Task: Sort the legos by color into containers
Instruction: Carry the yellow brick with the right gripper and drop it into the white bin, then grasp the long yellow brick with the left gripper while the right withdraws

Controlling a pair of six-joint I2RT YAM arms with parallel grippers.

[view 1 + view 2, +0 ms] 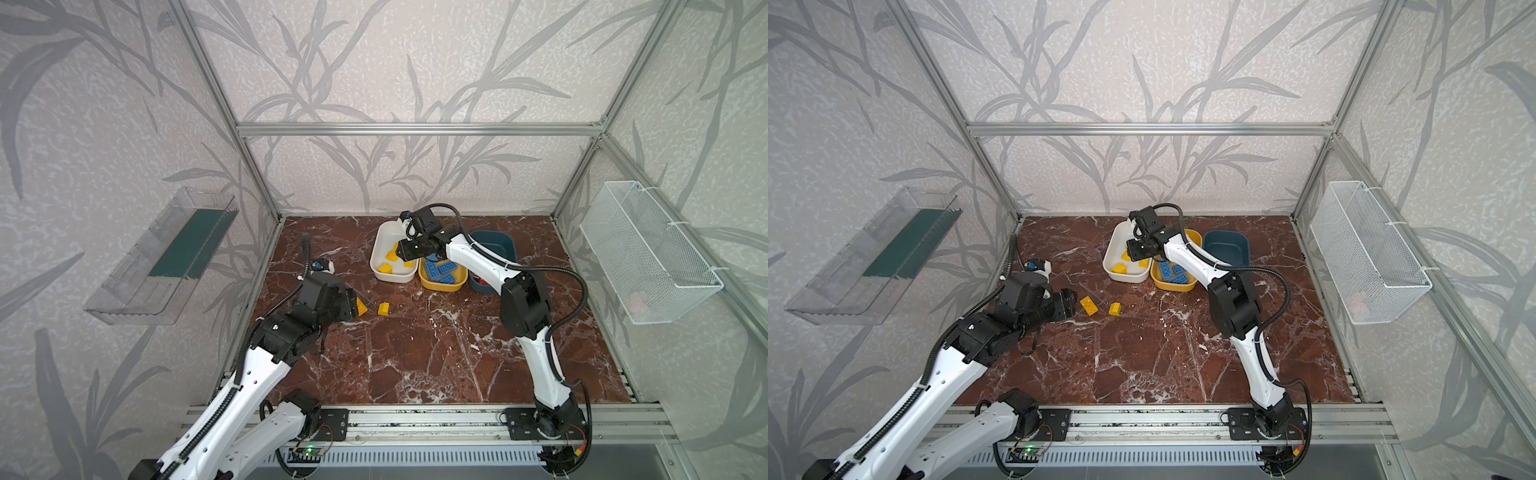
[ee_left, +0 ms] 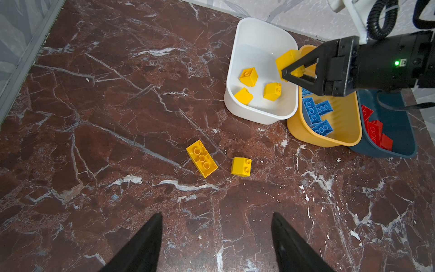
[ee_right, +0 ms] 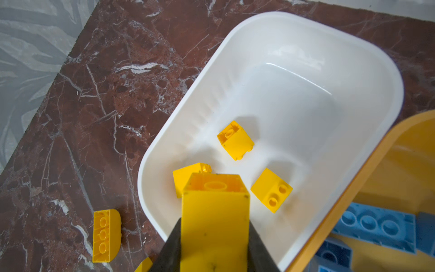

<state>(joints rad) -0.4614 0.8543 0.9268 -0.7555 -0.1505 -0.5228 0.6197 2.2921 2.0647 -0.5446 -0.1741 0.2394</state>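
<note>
My right gripper (image 3: 215, 222) is shut on a chunky yellow lego (image 3: 215, 212) and holds it over the near end of the white tub (image 3: 306, 30). Three yellow legos (image 3: 235, 140) lie inside that tub. The yellow tub (image 2: 329, 139) beside it holds blue legos (image 2: 315, 113), and the teal tub (image 2: 400, 150) holds red ones (image 2: 376, 131). On the table, a long yellow lego (image 2: 202, 158) lies studs down next to a short yellow lego (image 2: 240, 166). My left gripper (image 2: 217, 215) is open and empty, well above the table just short of them.
In both top views the three tubs stand side by side at the back of the marble table (image 1: 415, 365). A white wire basket (image 1: 648, 257) hangs on the right wall. A clear tray (image 1: 162, 257) is on the left wall. Aluminium frame posts edge the table.
</note>
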